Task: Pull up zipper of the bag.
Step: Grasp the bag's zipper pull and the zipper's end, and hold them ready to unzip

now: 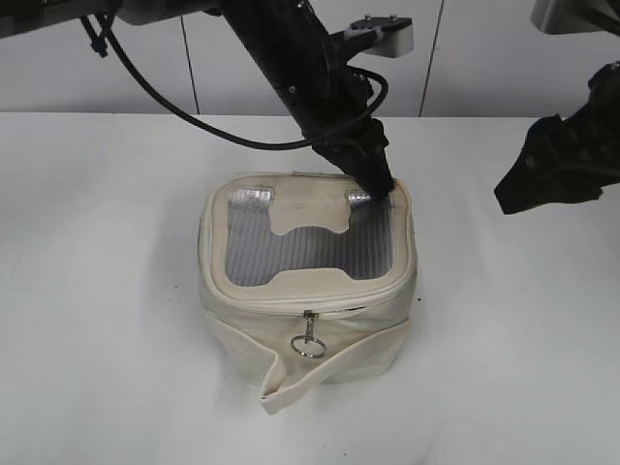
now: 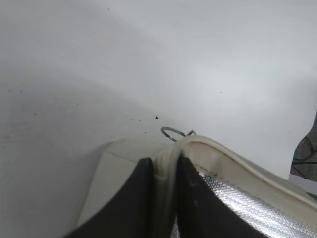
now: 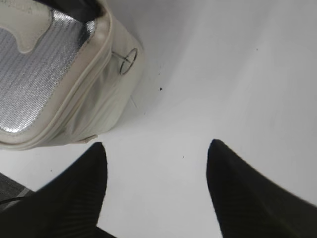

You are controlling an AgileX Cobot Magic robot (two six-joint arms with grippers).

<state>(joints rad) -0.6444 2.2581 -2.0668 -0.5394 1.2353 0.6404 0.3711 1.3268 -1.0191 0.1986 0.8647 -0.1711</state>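
both arms are up. my left gripper (image 2: 166, 171) reaches down, clamped on the bag's (image 1: 308, 320) lid rim. right gripper (image 3: 156, 173) hovers spread, well apart.

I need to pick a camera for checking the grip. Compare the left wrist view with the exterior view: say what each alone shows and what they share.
Only the left wrist view shows the left tool pinching the cream lid edge between its fingers, with a silver ring just beyond. Only the exterior view shows the front pull, the loose strap, the H-shaped patch and the raised right tool. Both show the bag, its grey mesh and the white table.
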